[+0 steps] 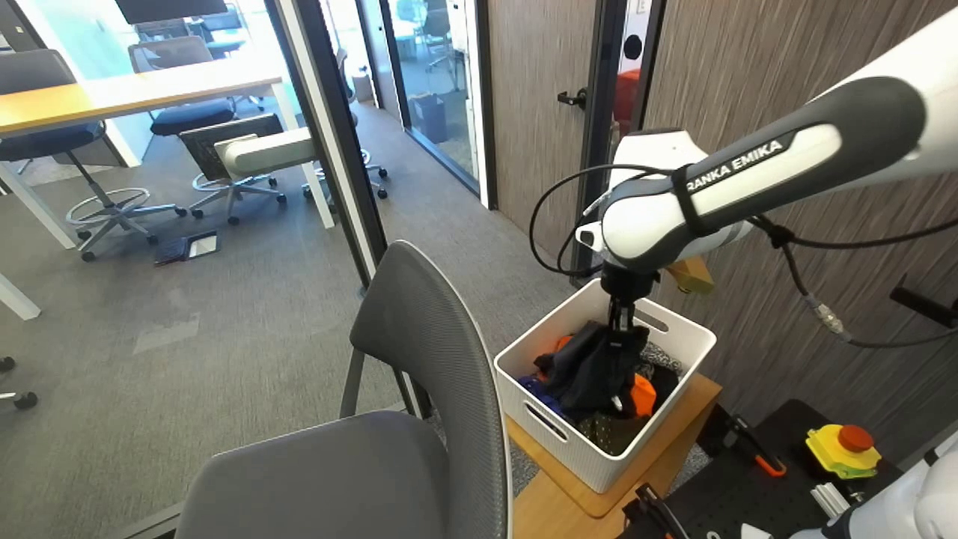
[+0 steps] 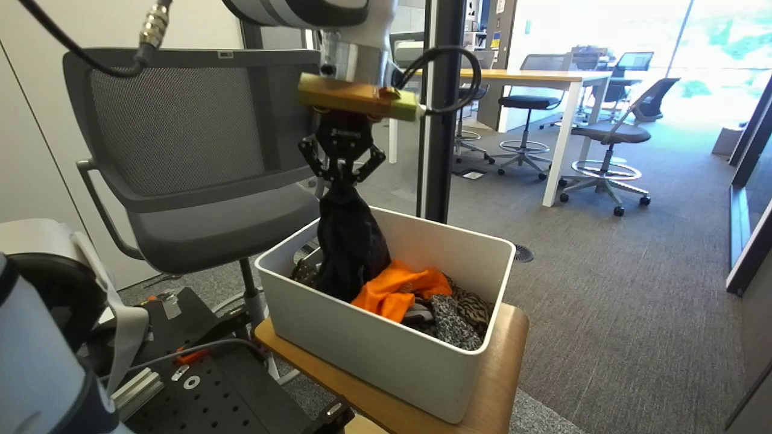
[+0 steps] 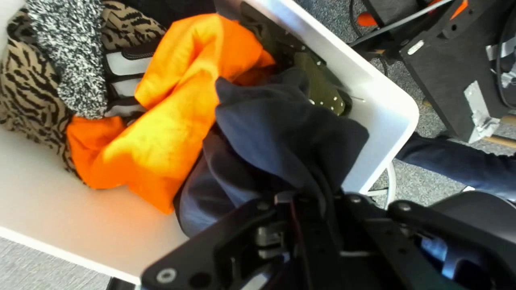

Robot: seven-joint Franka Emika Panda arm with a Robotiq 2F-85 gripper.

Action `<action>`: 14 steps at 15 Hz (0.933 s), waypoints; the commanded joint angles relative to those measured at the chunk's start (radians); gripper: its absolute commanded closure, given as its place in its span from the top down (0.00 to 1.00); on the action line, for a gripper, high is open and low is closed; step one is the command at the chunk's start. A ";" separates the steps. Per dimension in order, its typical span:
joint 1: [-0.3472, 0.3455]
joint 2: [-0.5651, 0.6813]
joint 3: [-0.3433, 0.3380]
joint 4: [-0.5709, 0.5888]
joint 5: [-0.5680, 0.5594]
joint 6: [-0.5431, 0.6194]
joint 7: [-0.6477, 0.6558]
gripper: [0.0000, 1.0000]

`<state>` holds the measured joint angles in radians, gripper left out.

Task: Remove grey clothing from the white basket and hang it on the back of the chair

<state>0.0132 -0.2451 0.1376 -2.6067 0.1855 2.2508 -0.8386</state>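
The dark grey clothing (image 1: 595, 367) hangs bunched from my gripper (image 1: 620, 333), its lower part inside the white basket (image 2: 374, 343). In an exterior view the clothing (image 2: 348, 241) is stretched upward, with its top above the basket's rim. My gripper (image 2: 342, 179) is shut on that top end. In the wrist view the clothing (image 3: 278, 129) fans out below my gripper (image 3: 314, 201), and a fold runs between the fingers. The basket (image 3: 100, 225) fills much of that view. The chair stands beside the basket; its grey backrest (image 1: 441, 352) also shows in an exterior view (image 2: 175, 126).
An orange cloth (image 3: 173, 117), a black-and-white fuzzy cloth (image 3: 76, 56) and animal-print cloth (image 3: 32, 84) lie in the basket. The basket stands on a wooden surface (image 2: 503, 374). A black perforated plate (image 2: 223, 386) and a yellow emergency stop (image 1: 844, 449) are near the robot's base.
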 commanded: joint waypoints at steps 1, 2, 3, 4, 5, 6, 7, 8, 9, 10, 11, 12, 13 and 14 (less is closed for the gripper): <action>0.083 -0.200 -0.006 0.016 -0.062 -0.148 0.159 0.10; 0.103 -0.229 -0.003 0.032 -0.078 -0.186 0.195 0.11; 0.129 -0.268 0.004 0.055 -0.088 -0.233 0.238 0.10; 0.150 -0.291 0.008 0.078 -0.096 -0.270 0.273 0.10; 0.175 -0.314 0.017 0.107 -0.102 -0.309 0.313 0.10; 0.196 -0.329 0.024 0.137 -0.111 -0.345 0.346 0.11; 0.217 -0.335 0.035 0.176 -0.120 -0.381 0.383 0.11; 0.237 -0.337 0.046 0.213 -0.126 -0.411 0.414 0.11; 0.254 -0.336 0.058 0.253 -0.131 -0.443 0.439 0.11; 0.268 -0.328 0.073 0.293 -0.136 -0.467 0.465 0.11; 0.280 -0.318 0.087 0.332 -0.139 -0.490 0.484 0.11; 0.291 -0.300 0.108 0.379 -0.145 -0.511 0.509 0.11; 0.299 -0.280 0.129 0.424 -0.151 -0.531 0.533 0.11; 0.305 -0.251 0.155 0.479 -0.161 -0.551 0.561 0.11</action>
<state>0.2949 -0.5817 0.2426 -2.2936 0.0632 1.7780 -0.3606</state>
